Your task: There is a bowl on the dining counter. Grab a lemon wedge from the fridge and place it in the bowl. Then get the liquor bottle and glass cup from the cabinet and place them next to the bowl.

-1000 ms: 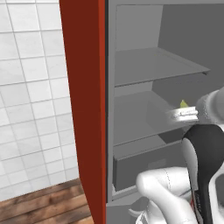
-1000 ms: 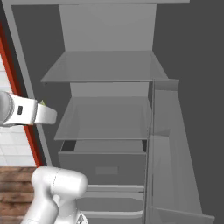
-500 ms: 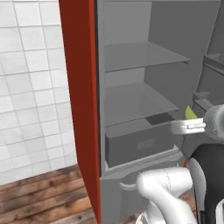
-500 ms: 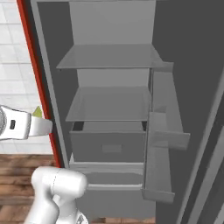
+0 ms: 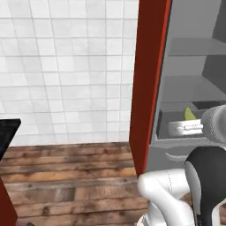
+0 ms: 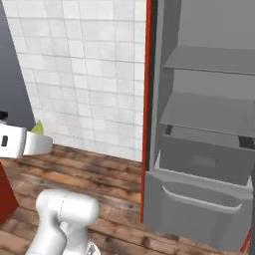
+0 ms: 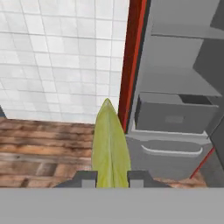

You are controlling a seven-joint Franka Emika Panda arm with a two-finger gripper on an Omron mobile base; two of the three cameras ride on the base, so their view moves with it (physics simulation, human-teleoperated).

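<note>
The lemon wedge (image 7: 110,146) is a yellow-green pointed sliver standing up between my two fingertips (image 7: 89,178). My gripper (image 7: 111,178) is shut on it. From the left base view the wedge (image 5: 190,114) pokes up above the gripper (image 5: 178,128), just in front of the open fridge (image 5: 194,84). In the right base view the gripper (image 6: 44,144) and wedge (image 6: 37,127) hang over the wood floor, left of the fridge (image 6: 209,104). The bowl, liquor bottle, glass cup and cabinet are out of view.
A red side panel (image 5: 149,79) frames the fridge's left edge. The fridge holds grey shelves and a grey drawer (image 6: 204,159). A white tiled wall (image 5: 66,66) and wood floor (image 5: 66,176) lie to the left. A black slab corner (image 5: 6,132) juts in at far left.
The whole picture has slid right, so the camera has turned left away from the fridge; tiled wall and floor have come into view. The wedge stays gripped.
</note>
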